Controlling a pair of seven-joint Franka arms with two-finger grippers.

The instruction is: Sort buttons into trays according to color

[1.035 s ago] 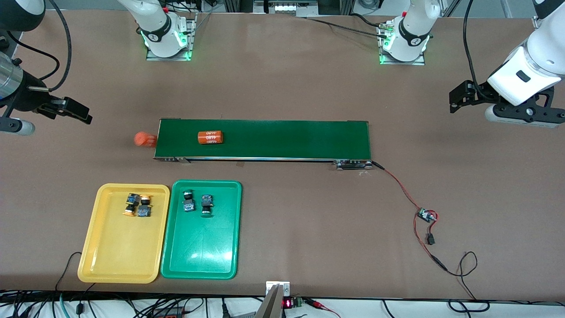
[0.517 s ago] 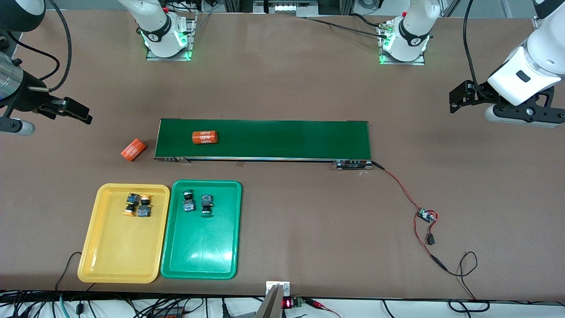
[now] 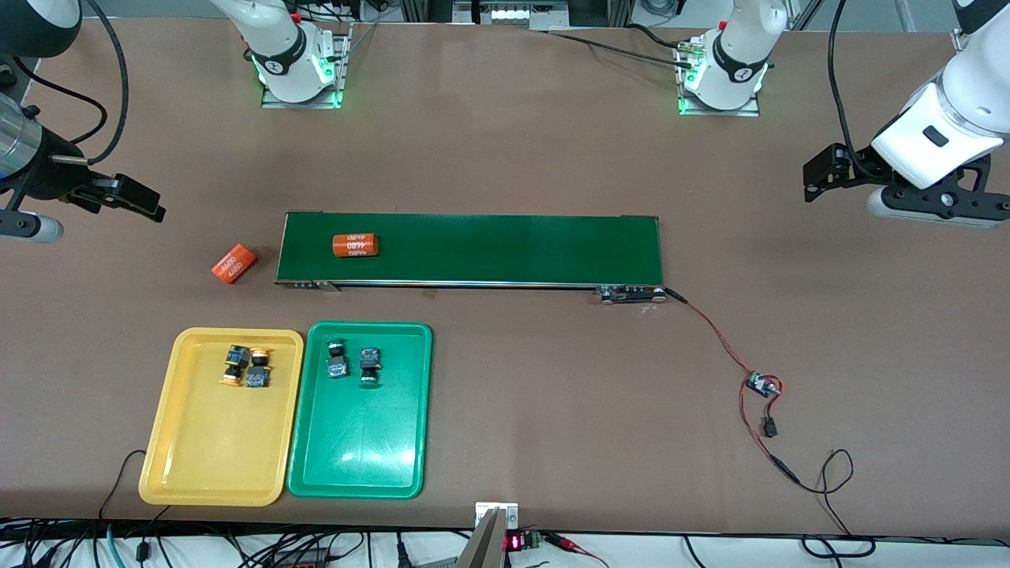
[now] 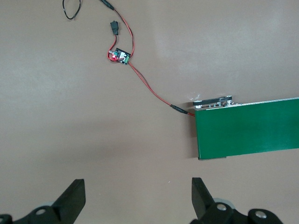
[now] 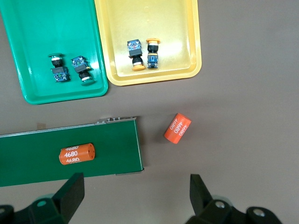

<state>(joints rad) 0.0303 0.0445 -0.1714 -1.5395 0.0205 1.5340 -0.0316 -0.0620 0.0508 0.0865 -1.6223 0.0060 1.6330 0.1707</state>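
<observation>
Below right gripper (image 5: 133, 196) — orange cylinder; apart.

Brown table (image 3: 513, 142); cable tangle (image 3: 237, 548) along its near edge.

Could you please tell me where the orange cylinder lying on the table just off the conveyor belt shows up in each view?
Front view: the orange cylinder lies on the table beside the conveyor belt, at the right arm's end.
Right wrist view: cylinder beside the belt's end.
Left wrist view: not in it.
Shared landmark: the belt.
</observation>
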